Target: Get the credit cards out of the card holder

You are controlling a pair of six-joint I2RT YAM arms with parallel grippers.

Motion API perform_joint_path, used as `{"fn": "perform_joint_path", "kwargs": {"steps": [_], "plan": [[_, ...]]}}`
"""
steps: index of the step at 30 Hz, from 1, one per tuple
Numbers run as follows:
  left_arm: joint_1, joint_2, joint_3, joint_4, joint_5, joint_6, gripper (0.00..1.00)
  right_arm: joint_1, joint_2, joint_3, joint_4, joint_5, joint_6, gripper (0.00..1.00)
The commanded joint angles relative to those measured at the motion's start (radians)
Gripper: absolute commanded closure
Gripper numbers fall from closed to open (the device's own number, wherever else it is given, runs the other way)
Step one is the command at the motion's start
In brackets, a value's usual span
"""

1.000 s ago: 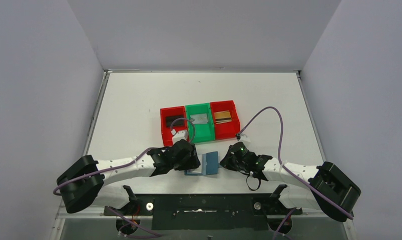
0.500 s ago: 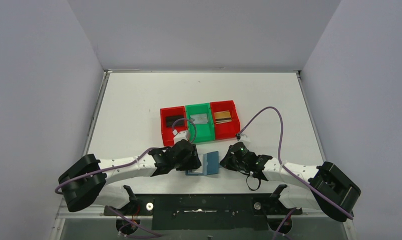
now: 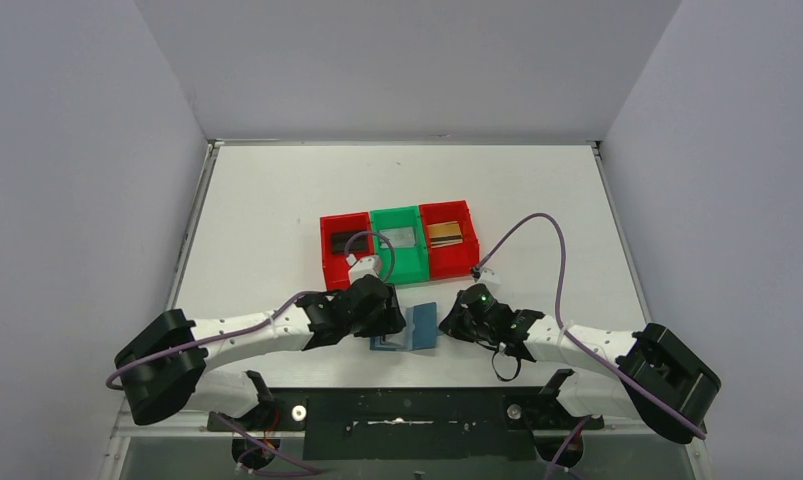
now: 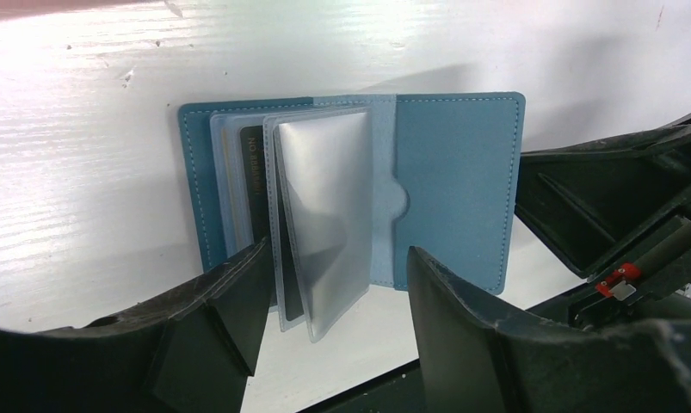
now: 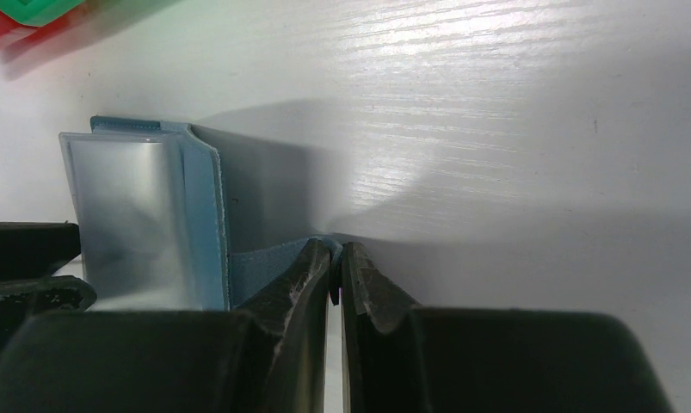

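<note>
The teal-blue card holder (image 3: pixel 417 327) lies open near the table's front edge, between my two grippers. In the left wrist view its clear sleeves (image 4: pixel 320 206) stand fanned up from the card holder (image 4: pixel 458 189), and a black card (image 4: pixel 256 185) shows in a sleeve behind them. My left gripper (image 4: pixel 337 258) is open, one finger on each side of the sleeves' near edge, not closed on them. My right gripper (image 5: pixel 336 251) is shut on the card holder's cover edge. A black card (image 3: pixel 343 240), a silver-grey card (image 3: pixel 402 237) and a gold-brown card (image 3: pixel 444 233) lie in the bins.
Three bins stand in a row just beyond the card holder: a red one (image 3: pixel 335 278), a green one (image 3: pixel 407 273) and a red one (image 3: pixel 453 266). A purple cable (image 3: pixel 547 225) loops above the right arm.
My left gripper has edged slightly right and forward toward the card holder. The right gripper and the card holder have stayed put.
</note>
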Motion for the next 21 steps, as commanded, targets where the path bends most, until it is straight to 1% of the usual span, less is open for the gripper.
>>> {"fn": "perform_joint_path", "kwargs": {"steps": [1,11,16,21], "plan": [[-0.011,0.019,0.064,-0.021,-0.034,0.009,0.42,-0.007,0.0,0.035,0.009,0.015,-0.012,1.0],[-0.056,0.08,0.152,-0.17,-0.154,-0.016,0.37,-0.009,0.0,0.037,0.009,0.017,-0.012,1.0],[-0.064,0.077,0.151,-0.153,-0.153,-0.02,0.36,-0.009,0.0,0.037,0.007,0.016,-0.011,1.0],[-0.064,0.055,0.12,-0.093,-0.11,-0.016,0.36,-0.009,-0.002,0.039,0.006,0.016,-0.014,1.0]]}}
